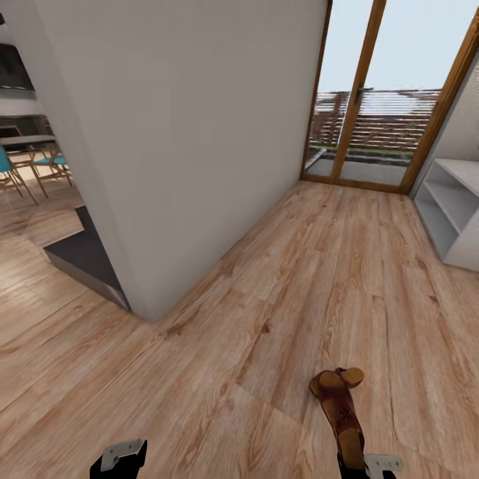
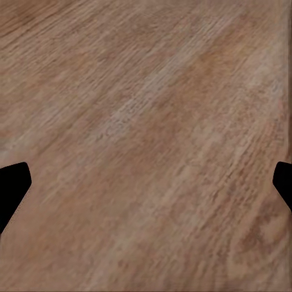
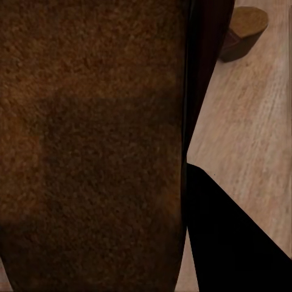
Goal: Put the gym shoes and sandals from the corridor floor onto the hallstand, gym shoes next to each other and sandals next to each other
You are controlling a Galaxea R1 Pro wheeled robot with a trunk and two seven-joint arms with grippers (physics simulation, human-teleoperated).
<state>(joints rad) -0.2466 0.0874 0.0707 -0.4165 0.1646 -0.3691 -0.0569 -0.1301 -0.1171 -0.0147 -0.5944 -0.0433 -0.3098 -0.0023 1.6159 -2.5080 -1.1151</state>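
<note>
Across the corridor floor [image 1: 279,299], light wood planks run toward a glazed door [image 1: 372,93], a white wall [image 1: 179,133] rising left of them. At the far right stands the pale hallstand [image 1: 452,206], its open shelves bare. Near the bottom edge, the right gripper [image 1: 364,466] is clamped on a brown sandal [image 1: 340,409]; its wrist camera adds the grainy footbed [image 3: 91,146] pressed close. The left gripper [image 1: 120,459] holds nothing, its fingertips [image 2: 12,185] spread wide over bare planks.

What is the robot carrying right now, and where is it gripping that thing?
The right gripper holds a brown sandal by one end; which end cannot be told. The left gripper is open over bare floor.
</note>
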